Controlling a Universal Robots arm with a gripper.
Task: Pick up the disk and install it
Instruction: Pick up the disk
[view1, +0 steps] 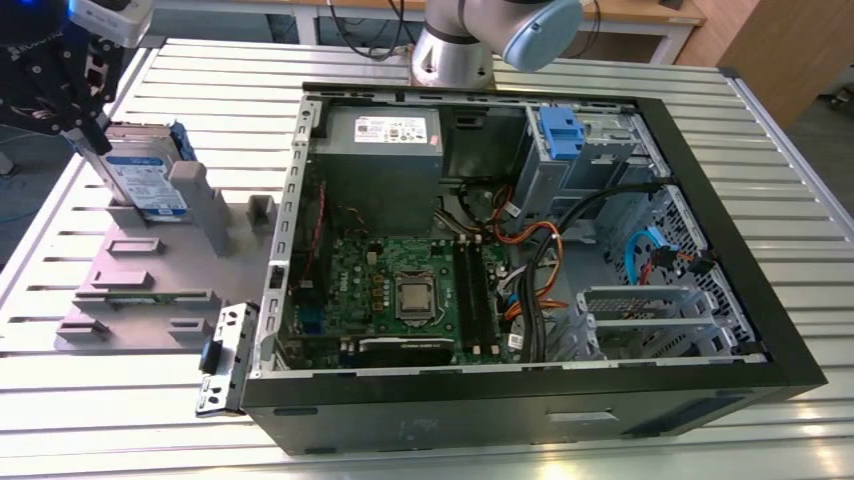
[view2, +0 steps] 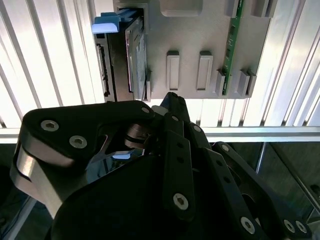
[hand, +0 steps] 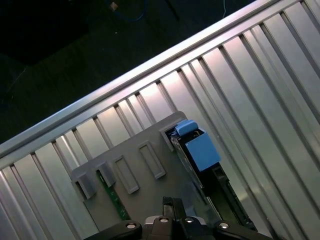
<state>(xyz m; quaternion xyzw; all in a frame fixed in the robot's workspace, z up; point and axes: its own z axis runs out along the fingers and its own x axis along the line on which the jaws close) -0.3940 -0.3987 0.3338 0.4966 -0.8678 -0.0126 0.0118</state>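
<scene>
The disk (view1: 142, 172) stands on edge in the grey fixture (view1: 147, 282) on the tabletop (view1: 120, 420), at the exterior view's left of the open computer case (view1: 534, 405), with the claw (view1: 90, 133) closed and empty just beside it.

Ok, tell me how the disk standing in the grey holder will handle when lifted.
Probably rigid: the disk looks like a flat metal slab. Likely heavy for its size. Standing on edge in the grey holder, it could tip once out of its slot.

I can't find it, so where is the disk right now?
The disk stands on edge in the grey holder on the exterior view's left, just outside the open computer case, on the slatted table.
</scene>
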